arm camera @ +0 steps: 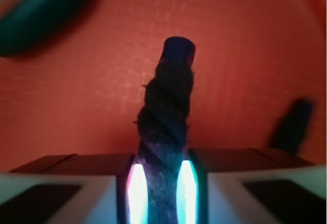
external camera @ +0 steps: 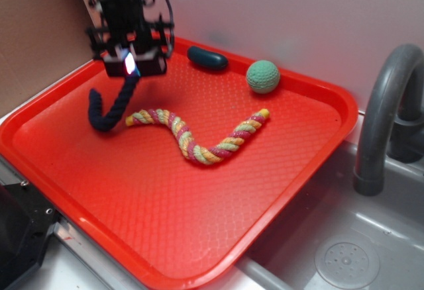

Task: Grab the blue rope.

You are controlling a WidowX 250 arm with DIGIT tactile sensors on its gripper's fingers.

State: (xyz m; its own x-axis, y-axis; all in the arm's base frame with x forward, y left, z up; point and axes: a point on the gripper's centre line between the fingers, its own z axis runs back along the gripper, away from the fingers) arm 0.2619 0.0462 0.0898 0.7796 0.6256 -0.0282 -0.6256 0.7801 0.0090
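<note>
Four things share our red tray (external camera: 278, 191), and over its far-left corner our gripper (external camera: 134, 65) has its jaws pinched on one end of the blue rope (external camera: 112, 110), which droops onto the tray, so we judge a straight lift comes next.

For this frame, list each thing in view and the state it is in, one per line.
gripper: shut on the blue rope, above the tray's far left part.
blue rope: pinched at one end, hanging in a curve, lower bend at the tray floor.
multicoloured rope: lying loose in an S-curve.
teal oblong lump: lying near the far rim.
green ball: resting on the tray.
red tray: flat beside the sink.
</note>
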